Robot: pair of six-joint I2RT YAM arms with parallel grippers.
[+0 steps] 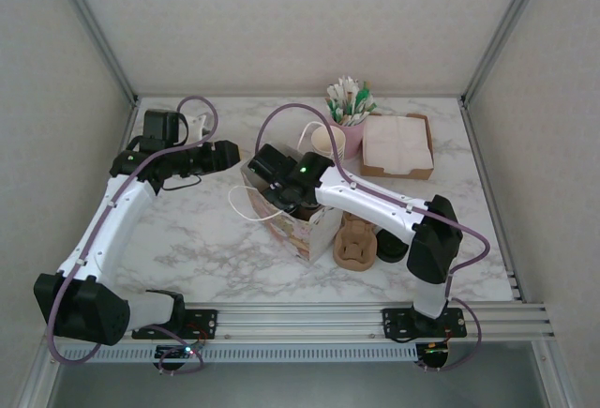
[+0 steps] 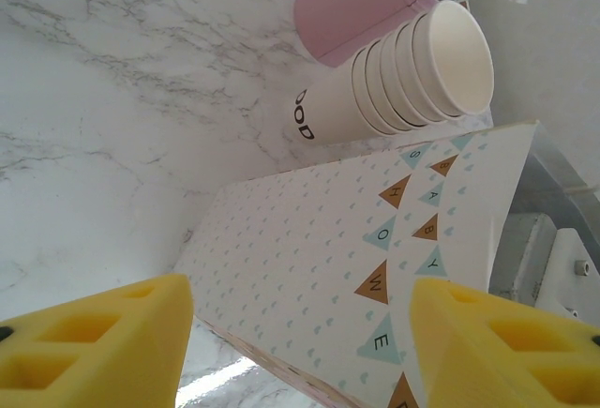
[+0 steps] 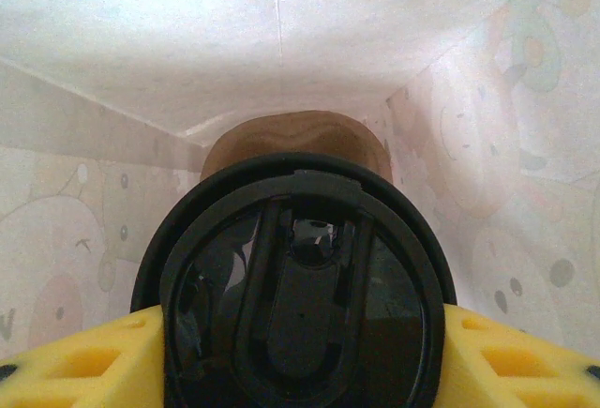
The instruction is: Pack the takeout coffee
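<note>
Pink cup (image 2: 356,5), teal-hearted white bag (image 2: 309,277) with brown and teal pennants, black-lidded takeout coffee (image 3: 300,286), grey-veined white table (image 2: 112,98)

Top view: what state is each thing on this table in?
paper bag: upright, open.
takeout coffee: lidded, inside the bag.
right gripper: closed on the takeout coffee.
left gripper: open, empty.
spare cups: nested, lidless.
pink cup: upright, holding sticks.
pulp carrier: empty, beside the bag.
</note>
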